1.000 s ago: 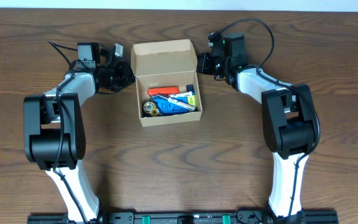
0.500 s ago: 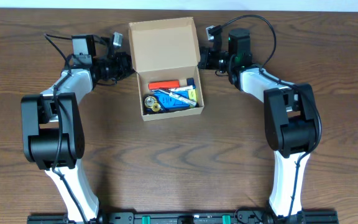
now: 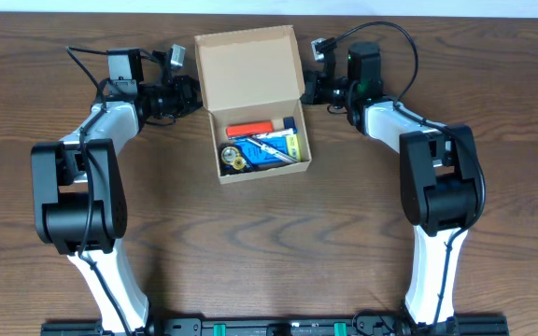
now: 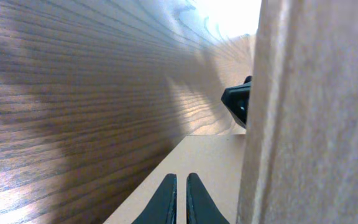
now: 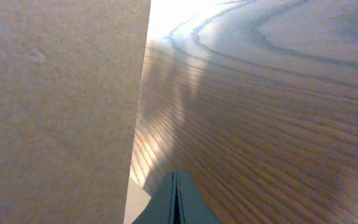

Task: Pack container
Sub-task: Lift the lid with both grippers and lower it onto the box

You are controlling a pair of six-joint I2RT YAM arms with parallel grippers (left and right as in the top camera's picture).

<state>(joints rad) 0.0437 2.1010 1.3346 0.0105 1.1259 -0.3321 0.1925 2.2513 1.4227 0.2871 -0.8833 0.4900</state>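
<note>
The container lies on the wooden table between the two arms, lid flap thrown back at its far side. Inside it are an orange-red marker, blue and yellow pieces and a small round gold thing (too small to name). The left gripper sits just beside the flap's left edge, its fingers all but together; whether they pinch cardboard I cannot tell. The right gripper, just beside the flap's right edge, is fully closed with nothing seen between its fingers.
</note>
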